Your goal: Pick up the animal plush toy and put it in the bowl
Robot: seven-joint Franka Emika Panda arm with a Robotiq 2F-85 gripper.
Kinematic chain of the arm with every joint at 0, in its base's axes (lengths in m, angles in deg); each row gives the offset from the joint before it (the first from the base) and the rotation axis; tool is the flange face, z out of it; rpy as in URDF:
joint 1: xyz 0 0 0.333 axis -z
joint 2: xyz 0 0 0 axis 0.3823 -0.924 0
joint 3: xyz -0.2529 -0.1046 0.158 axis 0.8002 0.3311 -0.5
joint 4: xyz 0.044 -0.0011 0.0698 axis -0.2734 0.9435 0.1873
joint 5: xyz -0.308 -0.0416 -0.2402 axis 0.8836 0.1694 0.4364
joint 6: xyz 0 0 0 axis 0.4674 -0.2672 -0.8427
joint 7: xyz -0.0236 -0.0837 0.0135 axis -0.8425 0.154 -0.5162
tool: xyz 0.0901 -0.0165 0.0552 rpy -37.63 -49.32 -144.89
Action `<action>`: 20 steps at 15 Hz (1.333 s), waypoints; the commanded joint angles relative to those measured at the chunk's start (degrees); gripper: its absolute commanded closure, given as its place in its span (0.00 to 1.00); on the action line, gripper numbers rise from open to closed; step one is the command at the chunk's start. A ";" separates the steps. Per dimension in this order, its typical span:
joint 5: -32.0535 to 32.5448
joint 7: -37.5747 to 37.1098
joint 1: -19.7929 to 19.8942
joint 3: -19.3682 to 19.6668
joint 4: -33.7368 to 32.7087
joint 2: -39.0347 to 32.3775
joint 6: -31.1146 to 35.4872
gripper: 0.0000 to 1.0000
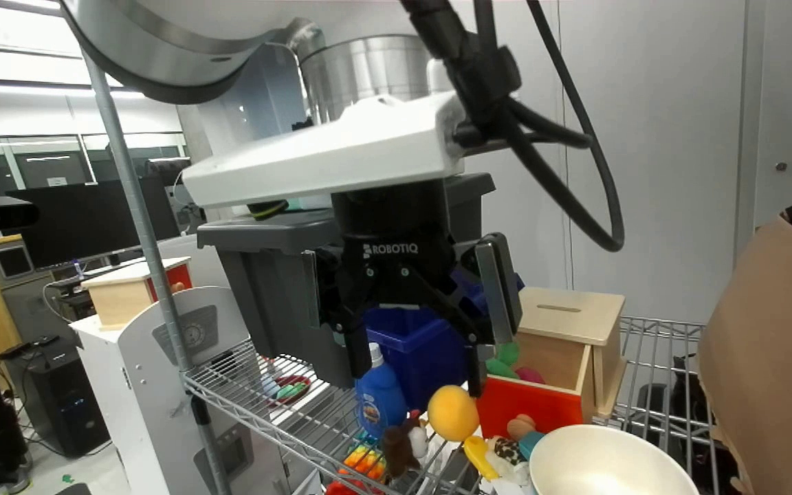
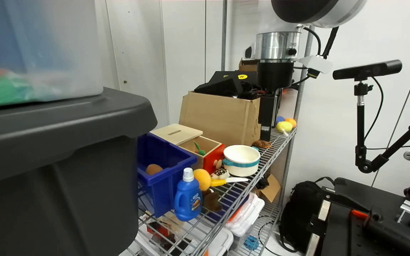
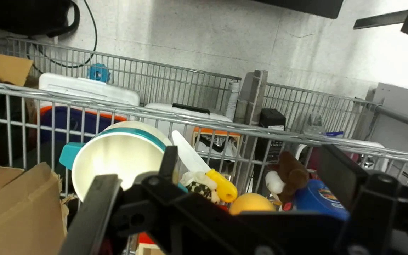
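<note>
Pincer [image 1: 415, 375] fingers spread wide, nothing in btwn. Brown plush [image 1: 398, 452] sits below it, right by the blue bottle [image 1: 377, 400] & orange ball [image 1: 452, 412]. IMO center over plush 1st, drop straight w/o nudging either, squeeze lightly; bowl [image 1: 609, 462] is below, off to 1 side.

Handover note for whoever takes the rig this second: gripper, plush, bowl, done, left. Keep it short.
Gripper: open, pointing down, nothing held.
Brown plush toy, the likely target: on the wire shelf, beside the blue bottle and yellow-orange ball; can't tell if they touch.
Bowl: upright on the same shelf, by the red front of the wooden box.
Done: nothing yet; plush not grasped, not in the bowl.
Left: grasp the plush, carry it over, release it in the bowl.
Watch: a spotted plush lies by the yellow-handled knife, nearer the bowl; easy to confuse.
</note>
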 commanded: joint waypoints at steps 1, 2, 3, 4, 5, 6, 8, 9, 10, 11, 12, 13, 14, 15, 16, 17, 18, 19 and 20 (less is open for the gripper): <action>-3.64 0.65 1.16 -0.95 -2.36 -0.80 -2.58 0.00; -4.58 1.51 1.35 -1.12 -1.98 -0.15 -2.99 0.00; -2.03 -0.11 0.69 -0.61 -1.10 -0.55 -1.04 0.00; -2.59 -0.03 0.71 -0.66 -1.22 -0.53 -1.23 0.00; -2.72 -0.03 0.71 -0.68 -1.24 -0.50 -1.31 0.00; -2.75 -0.03 0.71 -0.69 -1.24 -0.50 -1.34 0.00; -2.75 -0.03 0.71 -0.70 -1.24 -0.50 -1.38 0.00; -2.75 -0.03 0.71 -0.70 -1.24 -0.50 -1.39 0.00; -2.76 -0.03 0.71 -0.70 -1.24 -0.50 -1.39 0.00; -2.76 -0.03 0.72 -0.70 -1.24 -0.50 -1.39 0.00; -2.76 -0.03 0.72 -0.70 -1.24 -0.50 -1.40 0.00; -2.70 -0.21 0.71 -0.66 -1.72 -0.97 -1.52 0.00; -2.31 -0.65 0.64 -0.56 -2.35 -1.56 -1.82 0.00; -1.67 -1.48 0.51 -0.38 -2.79 -2.04 -2.18 0.00; -0.98 -2.31 0.41 -0.19 -3.35 -2.67 -2.54 0.00; -0.65 -2.78 0.44 -0.10 -4.05 -3.38 -2.82 0.00; -0.40 -3.14 0.45 -0.08 -4.57 -3.90 -2.95 0.00; -0.02 -3.50 0.39 -0.09 -5.51 -4.78 -3.17 0.00; 0.38 -3.72 0.36 -0.14 -6.31 -5.57 -3.34 0.00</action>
